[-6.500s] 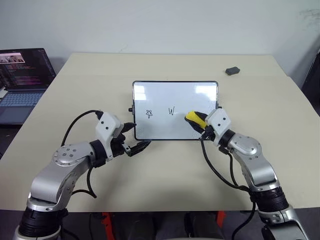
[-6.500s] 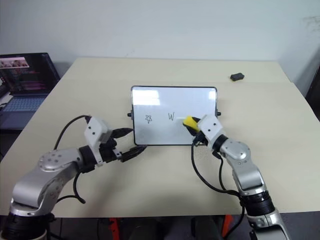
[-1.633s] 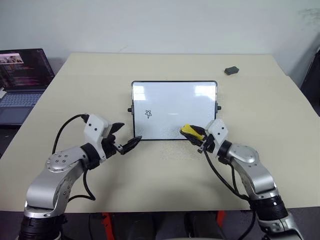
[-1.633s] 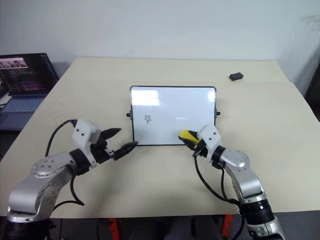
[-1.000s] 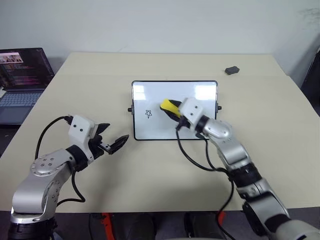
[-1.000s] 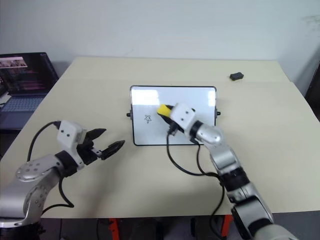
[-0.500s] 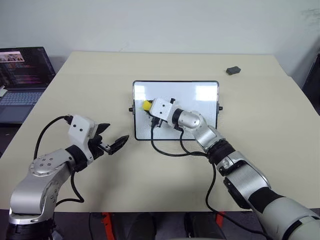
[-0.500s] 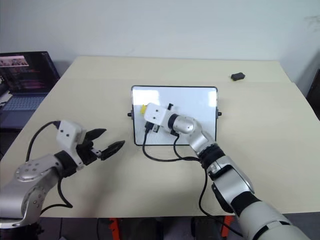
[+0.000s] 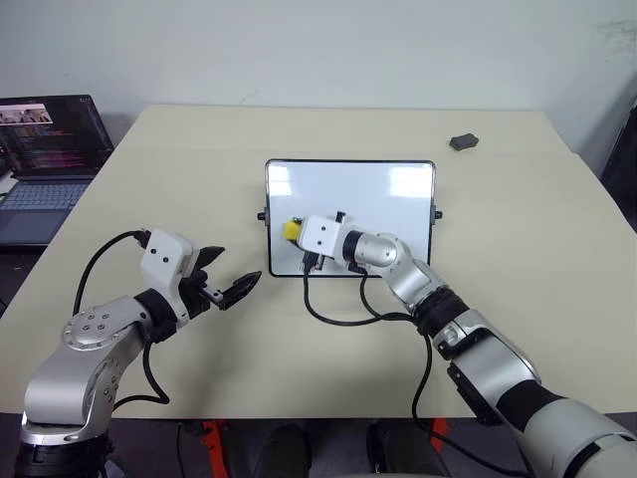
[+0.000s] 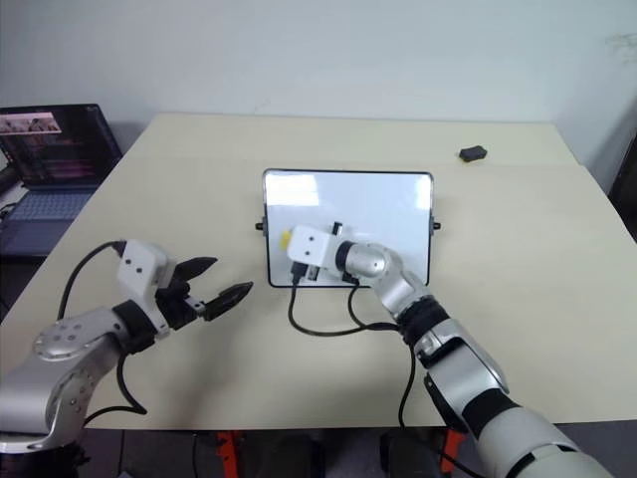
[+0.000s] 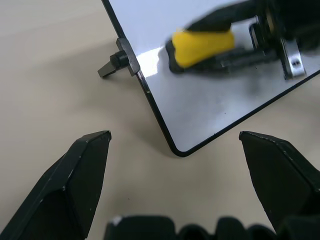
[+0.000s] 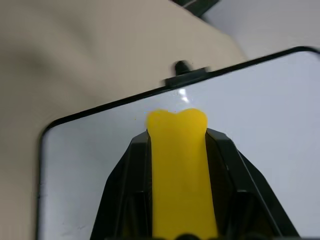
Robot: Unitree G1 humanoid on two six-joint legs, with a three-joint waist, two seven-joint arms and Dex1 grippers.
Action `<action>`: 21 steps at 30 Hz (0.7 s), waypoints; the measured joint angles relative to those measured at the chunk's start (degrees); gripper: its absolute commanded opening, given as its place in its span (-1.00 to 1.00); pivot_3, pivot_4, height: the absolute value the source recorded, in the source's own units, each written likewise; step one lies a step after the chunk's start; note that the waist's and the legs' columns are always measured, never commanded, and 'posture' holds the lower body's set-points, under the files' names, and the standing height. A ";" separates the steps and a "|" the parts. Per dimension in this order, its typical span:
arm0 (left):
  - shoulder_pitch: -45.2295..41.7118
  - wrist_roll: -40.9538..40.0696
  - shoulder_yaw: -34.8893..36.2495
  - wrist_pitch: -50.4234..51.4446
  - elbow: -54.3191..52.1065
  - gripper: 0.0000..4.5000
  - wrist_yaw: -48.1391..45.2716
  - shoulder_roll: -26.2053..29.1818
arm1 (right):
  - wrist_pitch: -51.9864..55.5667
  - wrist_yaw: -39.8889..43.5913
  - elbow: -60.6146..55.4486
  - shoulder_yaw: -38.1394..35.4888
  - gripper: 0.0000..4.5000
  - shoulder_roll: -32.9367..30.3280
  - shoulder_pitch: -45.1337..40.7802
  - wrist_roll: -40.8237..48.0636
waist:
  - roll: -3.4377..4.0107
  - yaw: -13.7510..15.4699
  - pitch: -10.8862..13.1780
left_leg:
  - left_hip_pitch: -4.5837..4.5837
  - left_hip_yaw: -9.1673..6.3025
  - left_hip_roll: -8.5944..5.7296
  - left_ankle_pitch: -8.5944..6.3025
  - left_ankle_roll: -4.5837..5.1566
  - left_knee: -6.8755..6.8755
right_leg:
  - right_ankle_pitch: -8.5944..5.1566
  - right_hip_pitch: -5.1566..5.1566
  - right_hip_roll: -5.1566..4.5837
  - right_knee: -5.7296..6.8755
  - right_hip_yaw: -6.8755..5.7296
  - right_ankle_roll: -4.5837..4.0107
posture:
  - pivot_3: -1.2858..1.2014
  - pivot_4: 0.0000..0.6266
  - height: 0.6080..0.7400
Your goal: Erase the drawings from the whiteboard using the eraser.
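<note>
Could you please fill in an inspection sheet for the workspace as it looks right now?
Surface: beige table, plain.
Whiteboard: flat at the table's middle; no drawings visible on its uncovered area.
Eraser: yellow, over the board's left part.
Clutter: small dark grey lump near the far right corner.
Left gripper: jaws open, holding nothing, over the table off the board's near left corner.
Right gripper: jaws shut on the eraser.
Cables: black cable looping from the right wrist onto the table; another at the left wrist.
Surroundings: open laptop to the left; white wall behind.
</note>
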 measured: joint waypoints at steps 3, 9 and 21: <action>0.01 0.02 -0.17 -0.17 0.00 1.00 -0.02 0.00 | -0.38 -3.05 0.58 -1.71 -0.51 -0.20 -1.21 -0.01 | 0.00 -0.02 0.00 | -0.03 0.02 0.01 0.00 0.00 -0.03 | -0.01 -0.03 0.00 -0.06 0.02 0.00 | 0.03 -0.52 1.00; 0.05 0.02 -0.54 -0.25 0.01 1.00 -0.01 -0.02 | 0.68 -2.25 0.09 -1.60 -0.51 0.03 -1.12 -0.17 | -0.01 -0.09 -0.01 | -0.07 0.04 0.02 -0.01 0.01 -0.05 | -0.01 -0.05 0.00 -0.09 0.04 0.00 | 0.03 -0.52 1.00; 0.10 0.02 -0.86 -0.37 0.10 1.00 -0.01 -0.03 | 4.54 7.53 -5.91 2.51 -0.51 -0.11 4.31 0.12 | 0.00 -0.10 0.00 | -0.02 -0.03 0.02 0.00 0.00 -0.02 | -0.01 -0.03 0.00 -0.01 -0.03 0.00 | 0.03 -0.52 1.00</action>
